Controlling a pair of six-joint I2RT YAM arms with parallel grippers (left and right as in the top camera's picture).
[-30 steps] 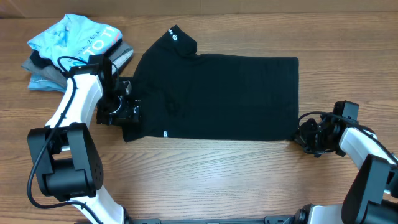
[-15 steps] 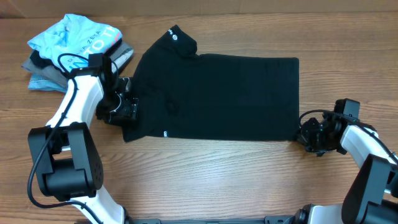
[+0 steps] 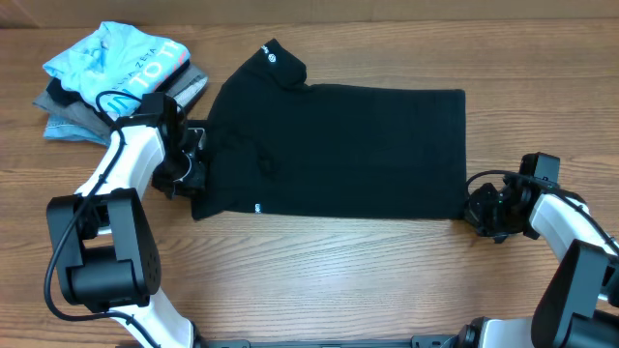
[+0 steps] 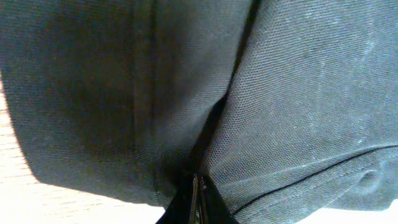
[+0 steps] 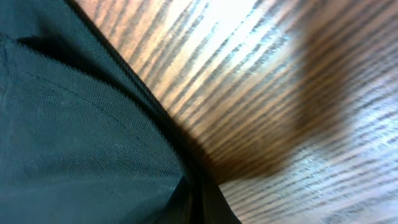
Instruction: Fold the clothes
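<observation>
The clothes, a black T-shirt (image 3: 338, 150), lie spread flat across the middle of the wooden table, with a small white logo by the upper left sleeve and another near the lower left edge. My left gripper (image 3: 193, 166) sits at the shirt's left edge and is shut on the fabric (image 4: 199, 186); the cloth bunches into a crease above its closed fingers. My right gripper (image 3: 471, 210) is at the shirt's lower right corner, shut on the black fabric (image 5: 93, 137), which fills the left half of the right wrist view.
A light-blue shirt with white lettering (image 3: 116, 60) lies on a small pile of grey and denim garments (image 3: 68, 114) at the back left, just behind the left arm. Bare wooden table (image 3: 338, 280) runs along the front.
The left gripper has closed on the shirt's left edge and moved slightly down. The right gripper has stayed put, still shut on the corner.
</observation>
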